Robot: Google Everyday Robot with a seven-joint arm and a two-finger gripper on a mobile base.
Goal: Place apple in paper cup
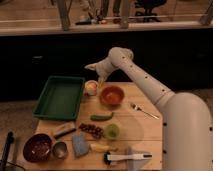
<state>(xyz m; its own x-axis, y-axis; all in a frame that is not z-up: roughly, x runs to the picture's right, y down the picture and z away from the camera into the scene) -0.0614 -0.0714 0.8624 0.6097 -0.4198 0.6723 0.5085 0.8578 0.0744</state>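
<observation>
Hovering tool (98, 75) above paper cup (91, 93), apple (91, 86) inside.

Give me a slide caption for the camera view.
End effector hangs just above the paper cup, apple apparently in its mouth, between green tray and orange bowl.

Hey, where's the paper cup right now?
In the camera view, left of centre, the paper cup stands between the green tray and the orange bowl, with the gripper just above it.
</observation>
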